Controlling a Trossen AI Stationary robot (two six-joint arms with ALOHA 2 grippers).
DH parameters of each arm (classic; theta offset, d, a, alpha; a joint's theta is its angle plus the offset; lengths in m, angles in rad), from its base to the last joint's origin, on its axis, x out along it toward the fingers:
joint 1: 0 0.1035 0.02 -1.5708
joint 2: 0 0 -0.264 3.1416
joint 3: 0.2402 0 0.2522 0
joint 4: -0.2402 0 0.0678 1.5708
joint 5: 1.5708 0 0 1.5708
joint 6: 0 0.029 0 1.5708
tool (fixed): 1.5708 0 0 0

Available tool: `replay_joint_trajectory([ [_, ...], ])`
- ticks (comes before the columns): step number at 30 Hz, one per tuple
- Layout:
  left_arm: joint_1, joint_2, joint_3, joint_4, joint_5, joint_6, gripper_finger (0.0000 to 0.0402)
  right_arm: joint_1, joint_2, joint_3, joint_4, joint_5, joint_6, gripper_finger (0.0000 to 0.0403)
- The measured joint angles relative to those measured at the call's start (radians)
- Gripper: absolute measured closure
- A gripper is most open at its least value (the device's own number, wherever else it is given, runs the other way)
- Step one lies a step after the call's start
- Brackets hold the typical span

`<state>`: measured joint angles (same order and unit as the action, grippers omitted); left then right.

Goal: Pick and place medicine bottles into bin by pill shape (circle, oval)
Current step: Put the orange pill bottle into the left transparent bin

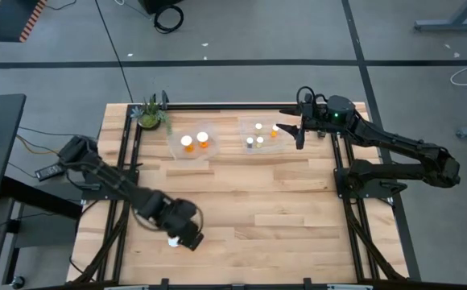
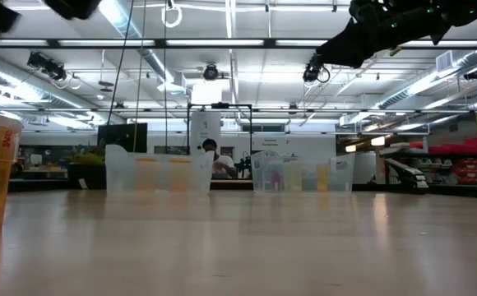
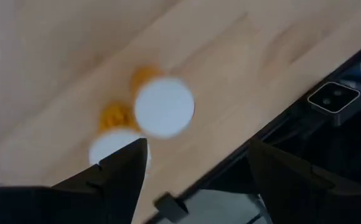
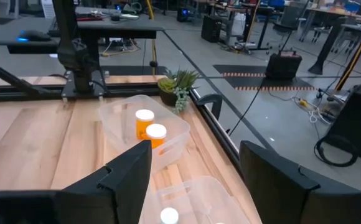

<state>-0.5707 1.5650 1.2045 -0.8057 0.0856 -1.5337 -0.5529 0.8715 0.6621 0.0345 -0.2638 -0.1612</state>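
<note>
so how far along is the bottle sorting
Mostly done, it seems. Two wide-capped bottles sit in the left bin, and about four narrower ones in the right bin. In hand: nothing is gripped yet; the open left claw hovers over the last two bottles on the table near its front edge. The right claw, open, hangs by the right bin.

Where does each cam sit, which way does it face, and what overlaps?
High: overhead, straight down on table; both arms, left gripper, right gripper.
Low: tabletop height, level toward two clear bins; an arm overhead.
Left wrist: above two orange bottles near the table edge; own open fingers.
Right wrist: faces the bins and potted plant; own open fingers.
Shared: high and right wrist both show the plant.
</note>
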Motion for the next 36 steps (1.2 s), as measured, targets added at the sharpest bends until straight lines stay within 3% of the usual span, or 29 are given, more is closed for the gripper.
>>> replay_joint_trajectory([
  [8,-0.21,0.012,0.0,-0.022,-0.027,-0.389,0.0118,0.0,0.0,0.0,0.003,0.0,0.0,0.0152],
  [12,-0.286,0.06,0.0,-0.031,-0.033,-0.49,0.0118,0.0,0.0,0.0,0.003,0.0,0.0,0.0152],
  [16,-0.305,0.122,0.0,-0.026,-0.038,-0.48,0.0118,0.0,0.0,0.0,0.003,0.0,0.0,0.0152],
  [26,-0.256,0.234,0.0,-0.054,-0.054,-0.231,0.0118,0.0,0.0,0.0,0.007,0.0,0.002,0.0152],
  [36,-0.25,0.248,-0.001,-0.094,-0.183,-0.189,0.0118,0.0,0.0,0.0,0.01,0.0,0.002,0.0152],
])
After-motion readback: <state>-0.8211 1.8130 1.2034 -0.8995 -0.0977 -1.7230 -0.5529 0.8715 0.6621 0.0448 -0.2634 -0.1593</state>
